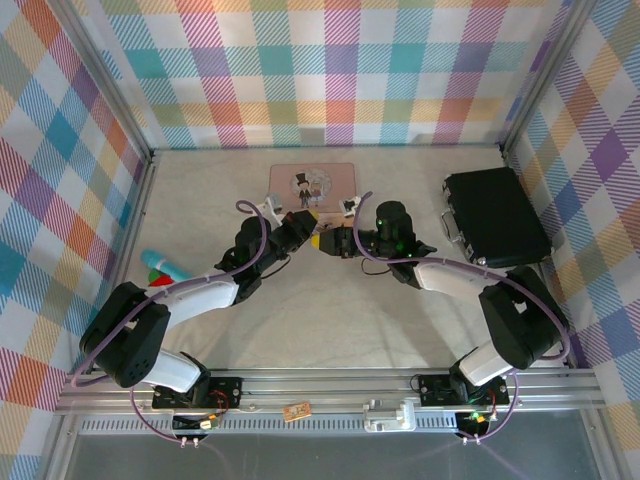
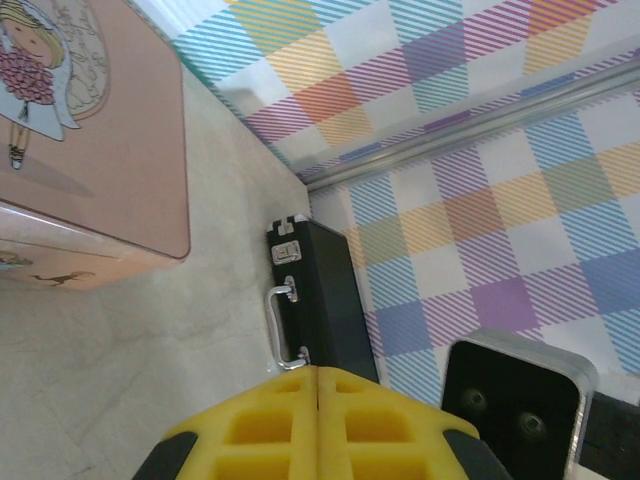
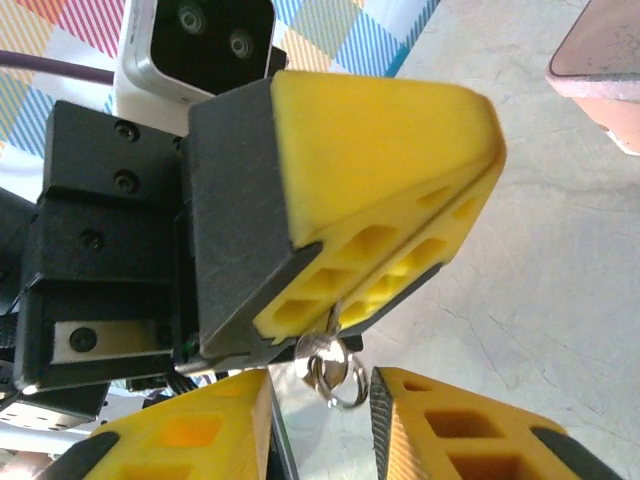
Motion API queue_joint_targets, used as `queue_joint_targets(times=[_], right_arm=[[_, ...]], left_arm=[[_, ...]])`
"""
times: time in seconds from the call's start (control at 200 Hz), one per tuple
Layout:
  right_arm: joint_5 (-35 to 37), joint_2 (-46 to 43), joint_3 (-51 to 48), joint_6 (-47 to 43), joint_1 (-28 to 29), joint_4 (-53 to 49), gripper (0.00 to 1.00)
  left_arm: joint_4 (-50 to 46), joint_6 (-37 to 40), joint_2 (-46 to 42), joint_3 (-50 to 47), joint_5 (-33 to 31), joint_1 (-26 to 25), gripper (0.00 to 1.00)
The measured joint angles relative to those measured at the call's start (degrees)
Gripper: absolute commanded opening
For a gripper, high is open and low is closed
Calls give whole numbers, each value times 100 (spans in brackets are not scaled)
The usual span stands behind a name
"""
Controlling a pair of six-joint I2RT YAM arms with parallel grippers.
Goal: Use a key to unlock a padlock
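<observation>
Left gripper (image 2: 318,392) clamps what we take for the key (image 3: 328,360), right gripper (image 3: 320,388) narrowly parted at 6 o'clock; unlocking not yet done.

The left arm (image 1: 190,295) and right arm (image 1: 450,278) pair black joints with white shells and trailing purple cables (image 3: 50,72). Yellow honeycombed fingers (image 3: 380,130) sit on black brackets (image 3: 110,220) fastened with small screws (image 3: 125,182).

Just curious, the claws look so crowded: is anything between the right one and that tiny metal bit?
Nothing visible. The metal bit hangs from the shut left gripper, right at the gap between the open right gripper fingers.
</observation>
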Motion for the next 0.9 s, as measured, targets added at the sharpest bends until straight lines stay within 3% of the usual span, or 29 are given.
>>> queue_joint_targets(times=[0.135,0.32,0.38,0.475,0.525,0.9], right_arm=[[-31,63,0,70,0,184,28],[-111,107,0,184,0,326,8],[-144,111,0,190,-13,356,0],[-122,111,0,85,-11,256,0],[-90,109,4,-70,-9,127,0],[662,-496,295,-2636,-9,-2076,0]], left_arm=[[199,-42,0,-66,42,-44,0],[295,-85,-11,-125,15,-44,0],[321,-103,-35,-129,-7,-44,17],[308,-149,-122,-131,2,-59,64],[260,-164,-192,-131,-2,-66,75],[-1700,-127,-1196,90,-46,234,71]])
